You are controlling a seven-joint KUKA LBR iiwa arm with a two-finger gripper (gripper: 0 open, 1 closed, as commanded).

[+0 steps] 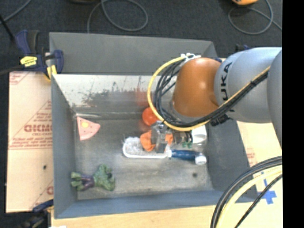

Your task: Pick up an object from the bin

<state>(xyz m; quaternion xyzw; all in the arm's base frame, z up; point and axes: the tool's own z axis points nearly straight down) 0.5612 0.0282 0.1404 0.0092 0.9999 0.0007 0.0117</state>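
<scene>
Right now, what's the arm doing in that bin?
The KUKA arm's gripper is down inside the grey metal bin, over a cluster right of the floor's middle: the white bristled head of a brush, orange rounded pieces and the brush's blue-and-white handle. Whether it holds any of them I cannot tell. A pink wedge-shaped slice and a green toy figure lie apart on the left.
</scene>
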